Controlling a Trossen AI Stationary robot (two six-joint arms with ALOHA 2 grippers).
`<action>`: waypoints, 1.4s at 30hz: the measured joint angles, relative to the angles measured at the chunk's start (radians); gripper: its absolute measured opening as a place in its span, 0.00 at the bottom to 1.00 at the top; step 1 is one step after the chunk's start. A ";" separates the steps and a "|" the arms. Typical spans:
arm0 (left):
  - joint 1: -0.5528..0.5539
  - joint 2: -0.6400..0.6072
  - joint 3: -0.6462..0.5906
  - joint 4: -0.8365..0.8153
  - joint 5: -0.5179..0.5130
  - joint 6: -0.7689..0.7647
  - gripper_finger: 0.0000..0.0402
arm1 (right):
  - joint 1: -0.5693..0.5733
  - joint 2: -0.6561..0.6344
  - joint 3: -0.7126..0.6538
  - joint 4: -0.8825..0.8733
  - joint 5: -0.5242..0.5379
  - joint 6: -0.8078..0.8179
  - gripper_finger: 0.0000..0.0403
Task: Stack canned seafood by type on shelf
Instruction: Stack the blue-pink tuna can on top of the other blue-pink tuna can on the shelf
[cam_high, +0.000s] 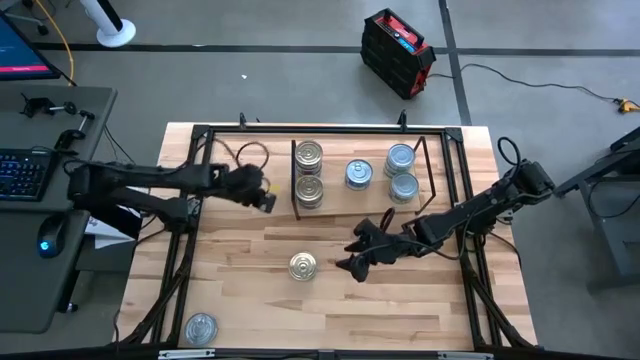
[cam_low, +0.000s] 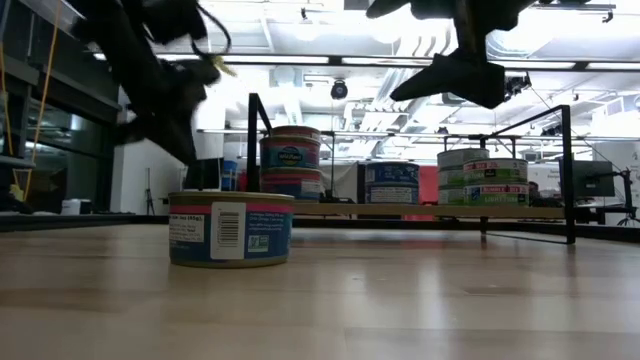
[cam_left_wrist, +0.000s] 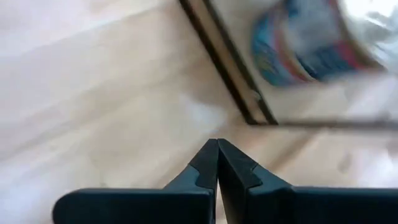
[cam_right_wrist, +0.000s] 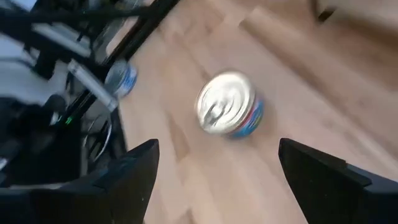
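Measured from the shelf (cam_high: 372, 205), the job looks well underway: two gold-lidded stacks (cam_high: 308, 172) stand at its left end, a blue-lidded tin (cam_high: 359, 174) sits mid-board, and two silver-lidded stacks (cam_high: 402, 172) sit toward its right end. Two tins remain off it: a gold-lidded tin (cam_high: 304, 265) just in front, and a silver tin (cam_high: 201, 328) far off toward the tabletop's front-left corner. The right gripper (cam_high: 356, 252) hangs spread wide and empty beside the gold-lidded tin, while the left gripper (cam_high: 262, 192), pinched closed on nothing, moves quickly beside the shelf's left end.

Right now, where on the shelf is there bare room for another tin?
The light-wood shelf has bare board between the gold-lidded tins and the lone blue-lidded tin, less before the silver-lidded stacks. The ends are crowded.
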 joint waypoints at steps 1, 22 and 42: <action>-0.043 -0.025 0.000 -0.011 -0.022 -0.005 0.00 | 0.000 0.003 0.000 -0.002 -0.027 0.001 0.80; -0.735 0.394 0.001 0.543 -0.437 0.351 0.00 | -0.060 0.409 0.276 -0.276 -0.139 -0.244 0.03; -0.726 0.473 0.002 0.608 -0.387 0.293 0.00 | -0.123 0.462 0.359 -0.284 -0.194 -0.284 0.00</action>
